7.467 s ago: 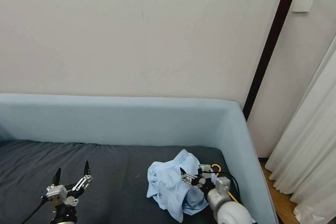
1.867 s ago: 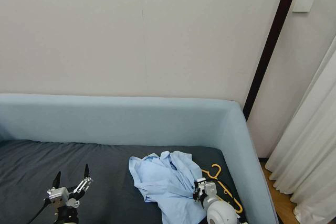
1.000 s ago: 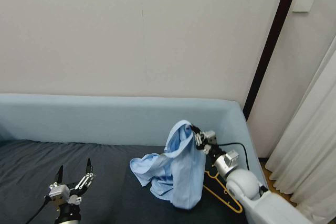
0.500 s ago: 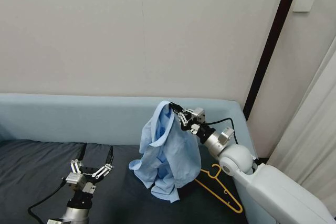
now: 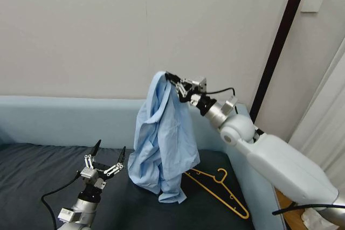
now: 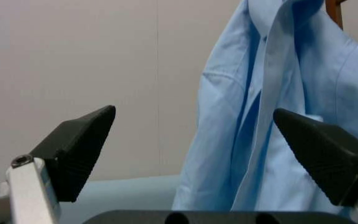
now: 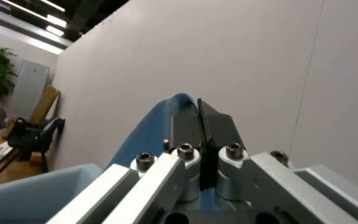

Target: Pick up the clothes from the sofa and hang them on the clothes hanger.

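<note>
Head view: right gripper [image 5: 172, 77] is pinching the blue shirt [image 5: 164, 144] aloft, arm outstretched over the sofa [image 5: 54, 119]; left gripper [image 5: 110, 148] is hovering low, spread wide.

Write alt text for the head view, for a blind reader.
The right gripper, shut on a light blue cotton shirt, holds it hanging over the dark grey sofa seat. A thin orange clothes hanger lies on the seat; the open left gripper hovers low beside the shirt.
</note>
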Robot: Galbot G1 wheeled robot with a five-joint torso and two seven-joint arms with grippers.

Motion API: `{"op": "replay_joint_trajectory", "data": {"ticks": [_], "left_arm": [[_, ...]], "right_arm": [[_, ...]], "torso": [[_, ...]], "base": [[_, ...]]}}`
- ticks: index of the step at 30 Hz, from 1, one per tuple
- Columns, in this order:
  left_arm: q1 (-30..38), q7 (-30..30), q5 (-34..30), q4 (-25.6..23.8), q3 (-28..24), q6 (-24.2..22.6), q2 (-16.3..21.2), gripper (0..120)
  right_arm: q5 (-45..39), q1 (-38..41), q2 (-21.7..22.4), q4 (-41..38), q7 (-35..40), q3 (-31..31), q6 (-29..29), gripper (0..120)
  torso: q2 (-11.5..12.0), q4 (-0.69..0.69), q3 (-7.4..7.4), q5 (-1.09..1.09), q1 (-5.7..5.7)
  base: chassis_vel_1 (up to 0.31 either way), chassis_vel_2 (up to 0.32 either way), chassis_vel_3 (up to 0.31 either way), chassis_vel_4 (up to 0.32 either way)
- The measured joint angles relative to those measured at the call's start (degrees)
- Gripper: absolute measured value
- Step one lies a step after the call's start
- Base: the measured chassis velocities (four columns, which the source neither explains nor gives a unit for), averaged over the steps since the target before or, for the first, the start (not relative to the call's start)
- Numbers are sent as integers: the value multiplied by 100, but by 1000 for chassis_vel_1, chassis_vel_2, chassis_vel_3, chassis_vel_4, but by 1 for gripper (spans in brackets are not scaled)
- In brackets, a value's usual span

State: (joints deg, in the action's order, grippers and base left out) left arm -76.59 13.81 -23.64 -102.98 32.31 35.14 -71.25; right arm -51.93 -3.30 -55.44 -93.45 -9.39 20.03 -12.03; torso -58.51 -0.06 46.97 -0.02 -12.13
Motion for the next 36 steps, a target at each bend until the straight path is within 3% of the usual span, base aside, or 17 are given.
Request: {"op": "replay_joint_trajectory", "data": {"ticks": [9,16,25,32,36], "left_arm": [[-90,20,-292,-308,58,123,-66,100],[-195,218,-292,-374,70,204,-89,100],[-250,564,640,202,45,424,-164,100],[-176,589,1397,622,-19,701,-225,100],[-161,645,1477,614,-49,825,-254,100]], "right_arm": [[-275,738,116,-150,-91,175,140,0],[355,-395,237,-298,-125,389,76,0],[781,-1505,150,-259,-153,275,3,0],[738,-1678,152,-374,-105,196,17,0],[742,-1719,175,-386,-66,155,29,0]], "torso": [[-1,0,-2,0,0],[0,-1,0,3,0],[0,0,-1,0,0],[0,0,-1,0,0],[0,0,-1,0,0]], "base": [[0,0,0,0],[0,0,0,0],[0,0,0,0],[0,0,0,0],[0,0,0,0]]}}
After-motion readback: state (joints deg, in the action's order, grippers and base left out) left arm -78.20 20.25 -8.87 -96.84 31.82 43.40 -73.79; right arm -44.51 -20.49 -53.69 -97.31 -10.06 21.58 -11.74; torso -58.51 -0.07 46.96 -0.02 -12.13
